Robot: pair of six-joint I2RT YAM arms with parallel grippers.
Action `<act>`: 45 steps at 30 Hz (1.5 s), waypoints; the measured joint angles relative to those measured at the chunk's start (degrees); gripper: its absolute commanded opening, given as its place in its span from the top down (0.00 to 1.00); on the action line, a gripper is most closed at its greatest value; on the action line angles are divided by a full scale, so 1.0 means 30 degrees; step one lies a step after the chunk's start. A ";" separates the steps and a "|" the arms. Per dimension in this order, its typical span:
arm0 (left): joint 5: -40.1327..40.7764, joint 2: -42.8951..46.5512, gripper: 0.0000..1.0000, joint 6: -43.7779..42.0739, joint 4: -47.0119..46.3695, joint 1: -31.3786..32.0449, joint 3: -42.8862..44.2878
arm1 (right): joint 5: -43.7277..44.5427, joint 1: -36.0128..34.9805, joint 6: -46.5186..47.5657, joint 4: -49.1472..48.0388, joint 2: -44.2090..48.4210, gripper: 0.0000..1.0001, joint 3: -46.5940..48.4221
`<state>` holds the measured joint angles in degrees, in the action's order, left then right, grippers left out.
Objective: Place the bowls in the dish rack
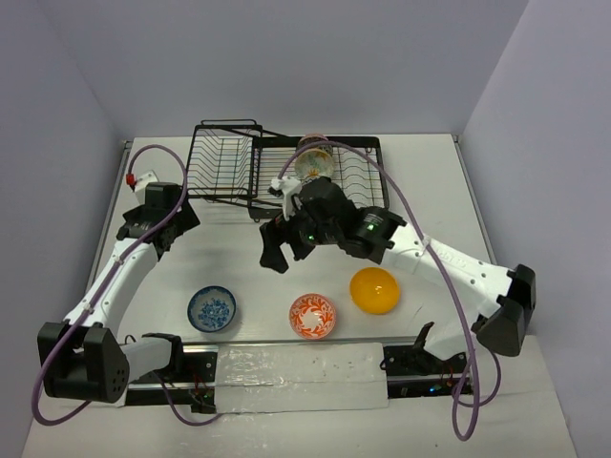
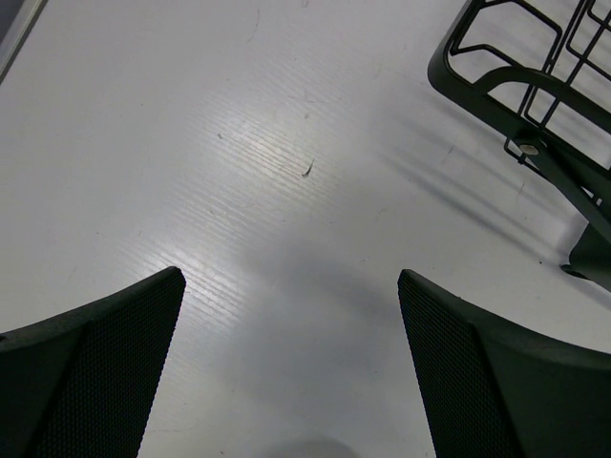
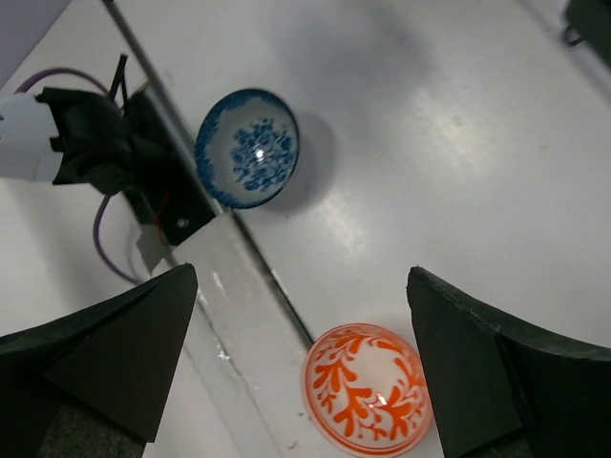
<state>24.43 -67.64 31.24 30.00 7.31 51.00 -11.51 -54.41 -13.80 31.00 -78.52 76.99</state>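
The right pincer [image 3: 298, 367] hangs with its jaws spread wide and nothing in them, over bare worktop between the rack and the blue patterned and orange-red floral bowls. The plain orange-yellow bowl [image 1: 374, 290] sits just right of the floral one. Two more stand among the dividers of the black wire dish rack [image 1: 353, 181] (a white leaf-patterned bowl [image 1: 313, 164] in front, a pinkish bowl [image 1: 313, 142] behind, mostly hidden). The left pincer [image 2: 291, 367], equally wide open and empty, is over bare worktop near the rack's corner.
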 measured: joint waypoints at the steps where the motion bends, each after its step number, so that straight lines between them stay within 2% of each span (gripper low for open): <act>1: 0.0109 0.0000 0.01 0.0015 0.0015 -0.0015 0.0000 | -0.0568 -0.0168 -0.0284 0.0022 -0.0299 0.05 0.0000; 5: 0.0408 0.0000 0.01 0.0073 0.0029 -0.0175 0.0000 | -0.1974 -0.0699 -0.0976 0.0197 -0.1974 0.09 -0.0022; 10: 0.0605 0.0000 0.01 0.0321 0.0095 -0.0248 0.0000 | -0.1392 -0.1129 -0.1056 0.1858 -0.3446 0.08 -0.0321; 23: 0.0495 -0.0262 0.01 0.0328 0.0095 -0.0233 0.0000 | 0.1180 -0.1064 -0.3351 0.3432 0.1166 0.07 -0.6186; 31: 0.0291 -0.0364 0.01 0.0328 0.0087 0.0240 0.0000 | 0.1763 -0.0539 -0.4138 0.3592 0.1982 0.07 -0.6929; 45: 0.0291 -0.0459 0.01 0.0328 0.0095 0.0597 0.0000 | 0.1384 -0.0102 -0.5413 0.3293 0.3483 0.16 -1.0324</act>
<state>25.30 -69.01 32.23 30.28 9.10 51.00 -7.35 -54.72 -30.04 40.88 -68.07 46.02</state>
